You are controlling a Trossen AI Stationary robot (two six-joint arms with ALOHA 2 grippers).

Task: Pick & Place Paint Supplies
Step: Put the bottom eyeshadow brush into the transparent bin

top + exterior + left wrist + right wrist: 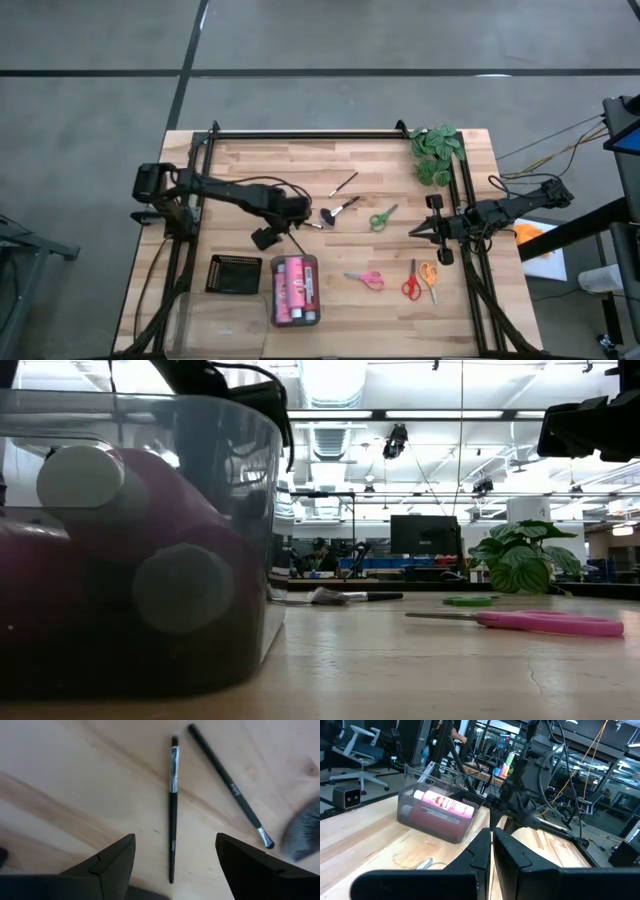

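My left gripper (176,840) is open and hovers over a thin dark brush (173,805) that lies flat on the wood between its fingers, touching neither. Beside it lies the fluffy black-tipped brush (232,785), (338,210). Another thin brush (345,183) lies farther back. Three pink paint bottles (294,290) lie in the clear tray (316,262). Green scissors (382,217), pink scissors (366,279), red scissors (410,283) and orange scissors (430,278) lie flat on the table. My right gripper (413,232) waits shut near the right edge.
A black tray (233,273) sits left of the clear tray near the near edge. A green leafy plant (435,152) stands at the far right corner. Black frame rails (300,135) run along the far edge and both sides. Bare wood lies mid-table.
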